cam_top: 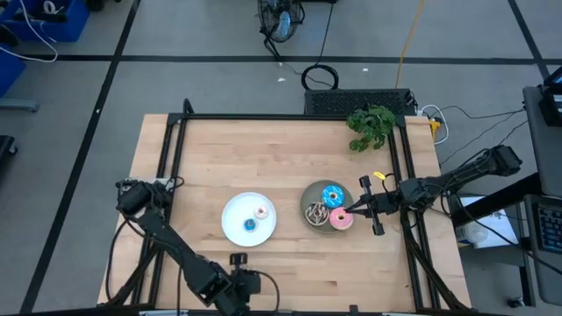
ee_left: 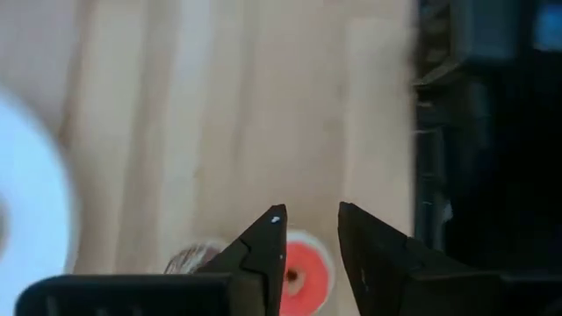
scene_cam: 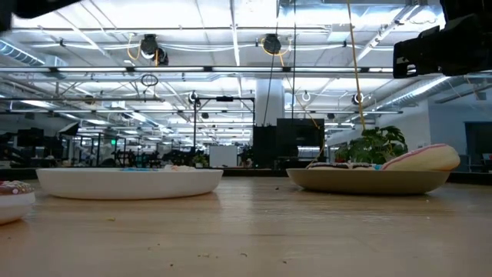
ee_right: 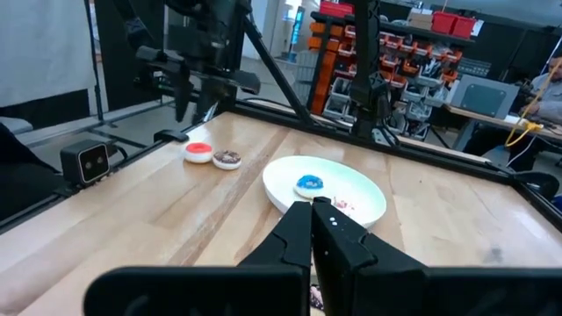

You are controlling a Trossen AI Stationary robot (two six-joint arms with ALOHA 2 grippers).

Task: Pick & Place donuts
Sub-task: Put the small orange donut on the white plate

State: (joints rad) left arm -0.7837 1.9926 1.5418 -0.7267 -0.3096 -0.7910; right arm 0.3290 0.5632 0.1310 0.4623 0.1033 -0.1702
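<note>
While my right claw (cam_top: 350, 211) rests shut beside the pink iced ring-shaped toy donut (cam_top: 341, 219), my left claw (ee_left: 307, 241) hovers slightly parted, empty, above the tiny red ring-shaped toy donut (ee_left: 303, 270).

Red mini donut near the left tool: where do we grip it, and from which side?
Grip the red donut across its outer ring, coming straight down. It lies flat, hole up, so it looks too low for a side approach. The brown mini donut sits close beside it, so close the tool along the line that stays clear of it. The left tool hangs open just above.
</note>
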